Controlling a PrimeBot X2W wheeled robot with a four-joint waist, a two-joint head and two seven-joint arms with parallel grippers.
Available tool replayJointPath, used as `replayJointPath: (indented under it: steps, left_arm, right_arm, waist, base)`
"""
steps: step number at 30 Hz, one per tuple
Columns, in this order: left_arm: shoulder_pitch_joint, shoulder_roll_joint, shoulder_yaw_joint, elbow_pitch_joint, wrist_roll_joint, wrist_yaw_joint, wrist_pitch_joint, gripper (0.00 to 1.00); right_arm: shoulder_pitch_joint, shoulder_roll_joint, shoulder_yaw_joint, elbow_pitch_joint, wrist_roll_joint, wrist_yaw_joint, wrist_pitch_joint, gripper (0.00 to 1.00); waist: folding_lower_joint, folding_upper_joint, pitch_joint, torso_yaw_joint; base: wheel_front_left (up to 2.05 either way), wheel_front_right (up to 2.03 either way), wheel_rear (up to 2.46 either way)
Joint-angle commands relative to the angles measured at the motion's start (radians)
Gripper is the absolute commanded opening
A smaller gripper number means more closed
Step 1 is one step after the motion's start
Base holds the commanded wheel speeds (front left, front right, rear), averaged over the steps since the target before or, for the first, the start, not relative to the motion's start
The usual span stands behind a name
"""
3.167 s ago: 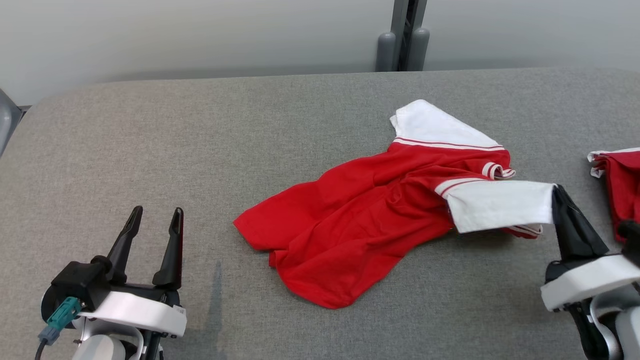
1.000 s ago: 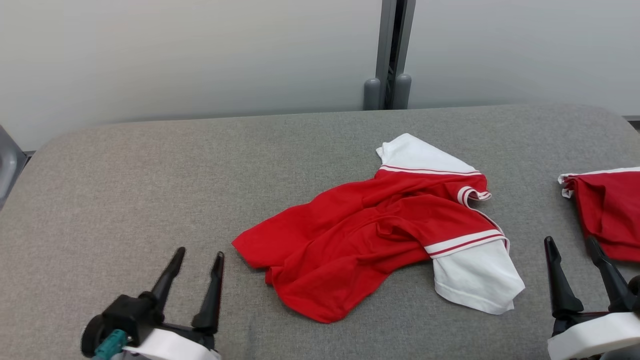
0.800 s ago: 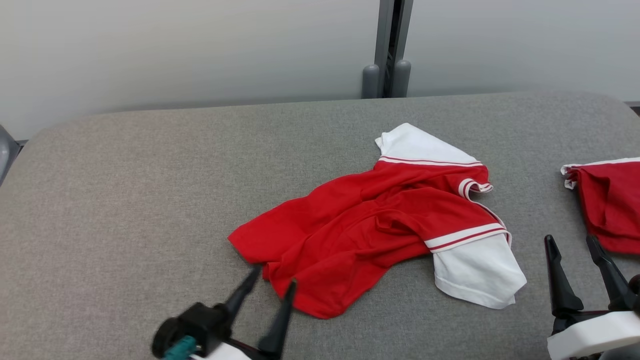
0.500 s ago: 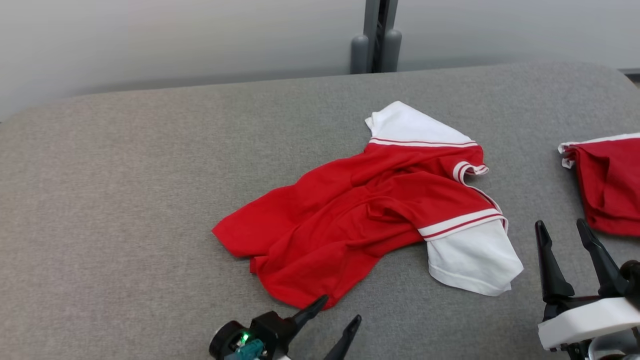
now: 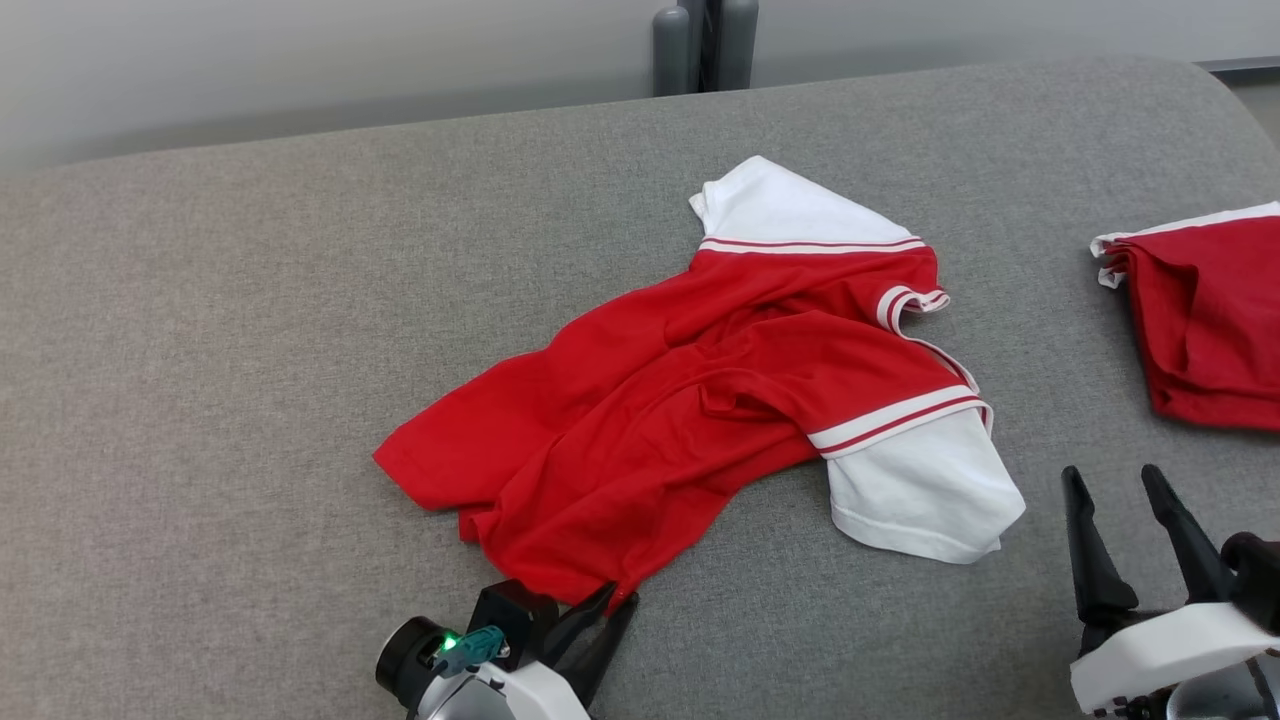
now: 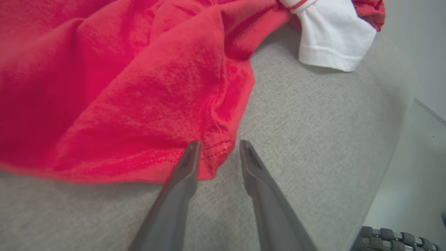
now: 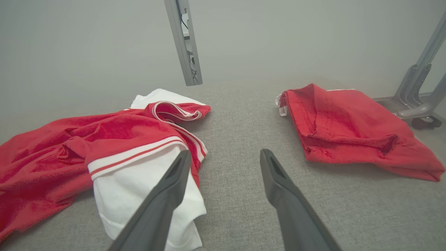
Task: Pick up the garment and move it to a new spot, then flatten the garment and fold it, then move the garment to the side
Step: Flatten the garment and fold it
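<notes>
The garment [image 5: 700,400], a red shirt with white sleeves, lies crumpled in the middle of the grey padded table [image 5: 250,350]. My left gripper [image 5: 618,598] is at its near hem corner. In the left wrist view the garment [image 6: 122,87] has that hem corner lying between the two fingers of my left gripper [image 6: 218,143], whose jaws are partly narrowed with a gap still showing. My right gripper [image 5: 1110,472] stands open and empty to the right of the white sleeve. In the right wrist view my right gripper [image 7: 225,152] points past the garment [image 7: 69,146] at bare table.
A second red garment [image 5: 1210,320] lies folded at the table's right edge and is also seen as a red pile [image 7: 341,122] ahead of the right fingers. A grey post [image 5: 705,40] stands behind the table. A wheeled metal frame [image 7: 418,101] stands beyond the right end.
My left gripper has swung right, from the table's near left to the garment's near hem, and its jaws have narrowed around the hem. The head camera has tilted down. The right gripper has opened.
</notes>
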Motion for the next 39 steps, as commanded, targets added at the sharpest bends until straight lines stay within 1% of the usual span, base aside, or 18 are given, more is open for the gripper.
replayJointPath:
  steps: [1,6,9,11,12,17,18,19,20,21,25,29,32,36,39]
  left_arm:
    - [-0.022,0.004,-0.002,0.014,-0.005,-0.003,-0.005,0.0]
    - [-0.046,0.009,-0.002,0.032,-0.005,-0.004,-0.021,0.0]
    - [-0.054,0.012,-0.001,0.039,-0.007,-0.003,-0.03,0.0]
    - [-0.061,0.013,0.0,0.042,-0.008,-0.002,-0.033,0.0]
    - [-0.061,0.013,0.0,0.042,-0.008,-0.002,-0.033,0.0]
    - [-0.066,0.017,-0.001,0.047,-0.014,-0.002,-0.045,0.0]
    - [-0.068,0.017,-0.004,0.047,-0.012,-0.002,-0.047,0.0]
    - [-0.07,0.017,-0.006,0.047,-0.011,-0.002,-0.047,0.0]
    - [-0.072,0.017,-0.007,0.047,-0.01,-0.002,-0.05,0.0]
    - [-0.074,0.019,-0.007,0.045,-0.01,-0.001,-0.056,0.0]
    - [-0.075,0.026,-0.002,0.025,-0.008,0.007,-0.081,0.0]
    - [-0.065,0.045,0.004,-0.028,0.0,0.019,-0.106,0.0]
    - [-0.051,0.076,0.015,-0.101,0.008,0.036,-0.109,0.0]
    - [-0.045,0.124,0.037,-0.23,0.02,0.063,-0.089,0.0]
    - [-0.055,0.164,0.06,-0.335,0.028,0.084,-0.065,0.0]
  right_arm:
    - [0.01,-0.02,0.005,0.024,-0.004,0.0,0.013,1.0]
    - [0.016,-0.059,0.082,0.108,0.029,0.0,0.04,1.0]
    - [-0.002,-0.071,0.122,0.171,0.053,0.0,0.044,1.0]
    - [-0.025,-0.071,0.143,0.214,0.067,0.0,0.032,1.0]
    - [-0.025,-0.071,0.143,0.214,0.067,0.0,0.032,1.0]
    - [-0.095,-0.071,0.205,0.326,0.1,0.0,0.009,1.0]
    - [-0.106,-0.073,0.216,0.348,0.107,0.0,0.007,0.9]
    - [-0.115,-0.075,0.225,0.368,0.113,0.0,0.004,0.48]
    - [-0.122,-0.077,0.236,0.385,0.12,0.0,0.002,0.23]
    - [-0.129,-0.078,0.245,0.399,0.127,0.0,-0.003,0.0]
    - [-0.132,-0.101,0.247,0.403,0.151,0.0,-0.05,0.0]
    - [-0.114,-0.12,0.23,0.341,0.172,-0.001,-0.088,0.0]
    - [-0.095,-0.128,0.213,0.25,0.204,0.0,-0.084,0.0]
    - [-0.084,-0.135,0.188,0.093,0.277,0.0,-0.035,0.0]
    - [-0.107,-0.148,0.163,-0.027,0.324,0.0,0.006,0.0]
  waist:
    - [0.0,-0.0001,0.005,0.0]
    - [0.0,-0.0001,0.02,0.01]
    - [0.0,-0.0001,0.028,0.019]
    - [0.0,-0.0001,0.034,0.024]
    - [0.0,-0.0001,0.034,0.024]
    - [0.0,-0.0001,0.043,0.036]
    - [0.0,-0.0001,0.045,0.04]
    - [0.0,-0.0001,0.046,0.045]
    - [0.0,-0.0001,0.046,0.048]
    - [0.0,-0.0001,0.047,0.051]
    - [0.0,-0.0001,0.044,0.059]
    - [0.0,-0.0001,0.028,0.056]
    - [0.0,-0.0001,0.01,0.05]
    - [0.0,-0.0001,-0.018,0.043]
    - [0.0,-0.0001,-0.035,0.042]
  base:
    - [0.0,0.0,0.0]
    - [0.0,0.0,0.0]
    - [0.0,0.0,0.0]
    - [0.0,0.0,0.0]
    - [0.0,0.0,0.0]
    - [0.0,0.0,0.0]
    - [0.0,0.0,0.0]
    - [0.0,0.0,0.0]
    - [0.0,0.0,0.0]
    - [0.0,0.0,0.0]
    - [0.0,0.0,0.0]
    - [0.0,0.0,0.0]
    - [0.0,0.0,0.0]
    - [0.0,0.0,0.0]
    - [0.0,0.0,0.0]
